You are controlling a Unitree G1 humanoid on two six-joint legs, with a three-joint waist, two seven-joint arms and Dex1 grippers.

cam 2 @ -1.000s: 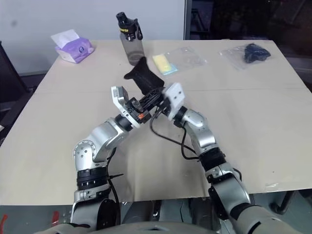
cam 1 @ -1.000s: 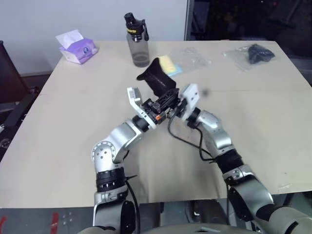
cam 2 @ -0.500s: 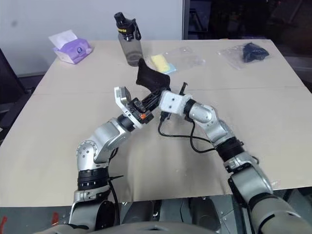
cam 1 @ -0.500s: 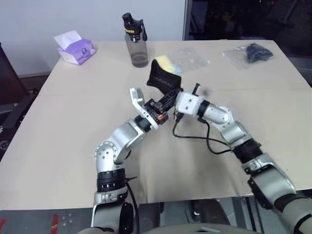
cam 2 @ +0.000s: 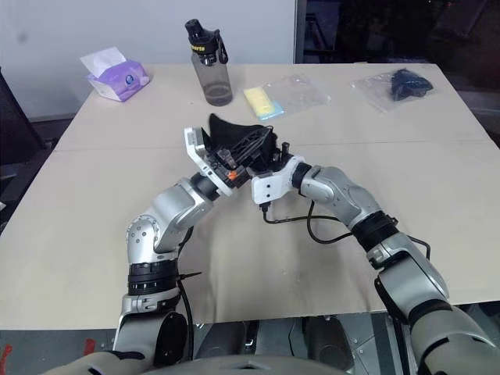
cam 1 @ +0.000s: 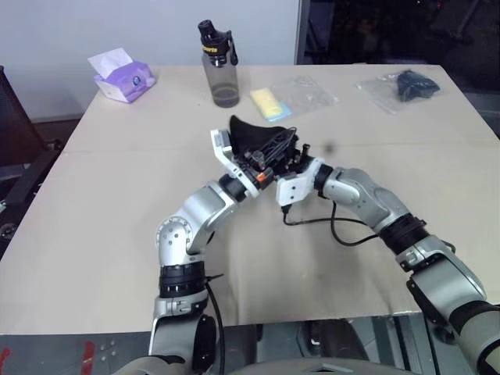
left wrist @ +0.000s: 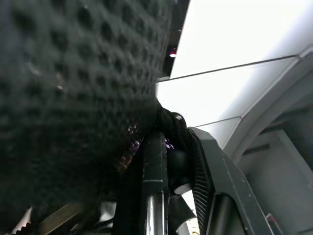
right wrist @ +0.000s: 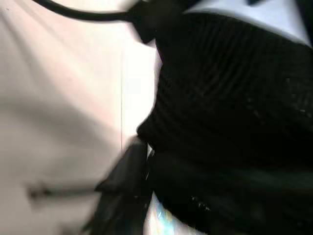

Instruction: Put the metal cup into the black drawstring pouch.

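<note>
My left gripper (cam 1: 262, 156) is clamped together on the black drawstring pouch (cam 1: 254, 137), holding it up off the table (cam 1: 117, 219) just above the centre of the frame; the pouch's bulk leans toward the upper left of my hands. My right gripper (cam 1: 301, 160) sits just beside it on the right, pressed close to the fabric; whether its fingers are apart or together I cannot tell, since the cloth and my own wrist hide them. The metal cup I cannot make out on the table; I judge it may be inside the pouch already, but the fabric hides any proof.

To do this step well, I judge the left clamp should stay firm on the fabric while the right works at the neck; a slack grip would let the pouch sag and tip out whatever it holds; the thin cord is easy to snag.

Room is fair: bare tabletop lies below and to the left; the water bottle (cam 1: 219, 66) stands well apart at upper centre, the yellow packet in clear plastic (cam 1: 269, 103) near, just above the pouch; the tissue pack (cam 1: 121, 76) sits far upper left, the bagged dark object (cam 1: 406, 84) upper right.
</note>
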